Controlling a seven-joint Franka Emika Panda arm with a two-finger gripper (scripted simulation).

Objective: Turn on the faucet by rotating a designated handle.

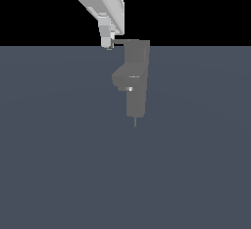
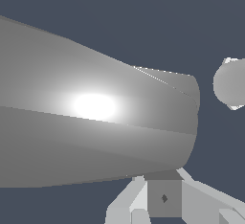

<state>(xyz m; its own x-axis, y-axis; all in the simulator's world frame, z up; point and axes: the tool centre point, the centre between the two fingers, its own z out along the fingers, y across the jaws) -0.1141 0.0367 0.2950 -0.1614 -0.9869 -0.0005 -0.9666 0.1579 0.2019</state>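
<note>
Since the handle [image 1: 119, 42] looks a thin, rigid lever pivoting on the faucet [image 1: 136, 79], pushing near its tip suits best, though whether the gripper [image 1: 107, 44] beside it is spread or closed cannot be told.

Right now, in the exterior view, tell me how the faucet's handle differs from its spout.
The handle is a thin lever at the cap of the faucet, level with the gripper; the spout sits lower, midway down the column. The handle is slim and flat; the spout is stubby, blocky and angular. Both are matte grey and jut toward the exterior view's left.
</note>
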